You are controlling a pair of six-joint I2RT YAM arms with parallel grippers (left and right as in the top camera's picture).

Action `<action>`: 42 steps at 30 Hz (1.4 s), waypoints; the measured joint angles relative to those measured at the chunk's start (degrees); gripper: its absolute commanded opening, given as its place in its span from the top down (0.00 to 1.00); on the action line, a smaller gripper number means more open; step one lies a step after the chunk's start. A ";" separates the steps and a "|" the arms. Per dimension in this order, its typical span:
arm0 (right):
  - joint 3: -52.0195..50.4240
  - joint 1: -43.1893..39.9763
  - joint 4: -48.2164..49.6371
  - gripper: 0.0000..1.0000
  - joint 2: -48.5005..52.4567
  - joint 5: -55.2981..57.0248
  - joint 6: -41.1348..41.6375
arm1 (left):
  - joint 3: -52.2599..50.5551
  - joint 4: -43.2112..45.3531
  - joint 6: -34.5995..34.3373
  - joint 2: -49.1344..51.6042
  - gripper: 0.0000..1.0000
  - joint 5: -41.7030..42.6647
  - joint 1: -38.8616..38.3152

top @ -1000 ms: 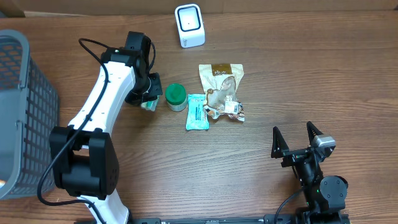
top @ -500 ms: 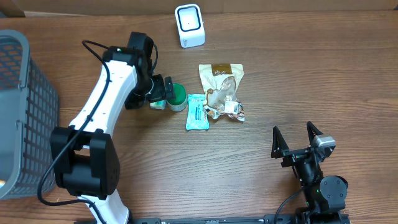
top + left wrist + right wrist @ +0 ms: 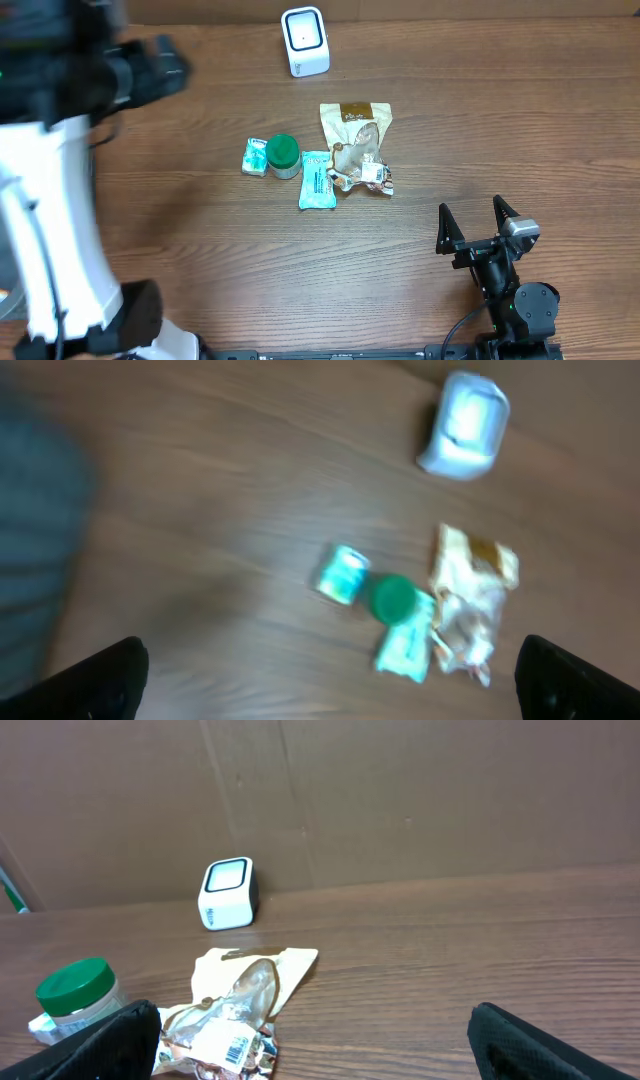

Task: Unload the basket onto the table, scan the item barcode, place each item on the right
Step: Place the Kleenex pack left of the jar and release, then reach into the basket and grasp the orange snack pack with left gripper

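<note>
Four items lie mid-table: a small teal box (image 3: 255, 157), a green-lidded jar (image 3: 283, 155), a flat teal packet (image 3: 317, 179) and a tan snack bag (image 3: 357, 147) with its barcode label facing up (image 3: 232, 1046). The white scanner (image 3: 305, 41) stands at the back. My left gripper (image 3: 158, 62) hangs high above the table's left, blurred, open and holding nothing; its wrist view looks down on the box (image 3: 344, 573), jar lid (image 3: 393, 598) and scanner (image 3: 463, 425). My right gripper (image 3: 478, 225) rests open near the front right, apart from everything.
The raised white left arm (image 3: 45, 200) covers the left side of the overhead view. A brown cardboard wall (image 3: 400, 800) stands behind the scanner. Bare wood lies between the items and the right gripper.
My left gripper opened and let go of the small teal box beside the jar. The arm then lifted high and swung to the upper left. The right arm stayed still.
</note>
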 measured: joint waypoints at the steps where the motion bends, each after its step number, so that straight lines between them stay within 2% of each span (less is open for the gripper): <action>1: 0.00 -0.02 -0.02 0.00 0.00 -0.02 0.00 | 0.42 -0.81 0.04 -0.83 0.05 0.00 3.41; 8: 0.00 -0.02 0.00 0.00 0.00 -0.04 0.02 | -2.43 -0.96 -1.42 -2.36 0.07 -1.33 30.34; 11: 0.00 0.00 0.02 0.00 0.00 -0.02 0.00 | -6.84 -0.02 -3.10 -2.36 0.07 -1.55 38.95; 15: 0.00 -0.02 0.04 0.00 0.00 -0.02 0.00 | -13.57 1.68 -4.15 -2.36 0.09 -2.10 45.90; 22: 0.00 0.00 -0.02 0.00 0.00 -0.02 0.00 | -33.20 10.86 -3.89 -2.27 0.09 -8.76 47.58; 28: 0.00 -0.02 0.02 0.00 0.00 0.00 0.00 | -40.68 19.37 -3.48 -2.14 0.05 -14.73 47.58; 36: 0.00 0.00 0.02 0.00 0.00 -0.02 0.00 | -50.45 32.37 3.85 -2.14 0.10 -18.97 47.58; 42: 0.00 -0.02 0.02 0.00 0.00 -0.02 0.02 | -56.24 39.67 5.99 -2.12 0.08 -22.73 47.80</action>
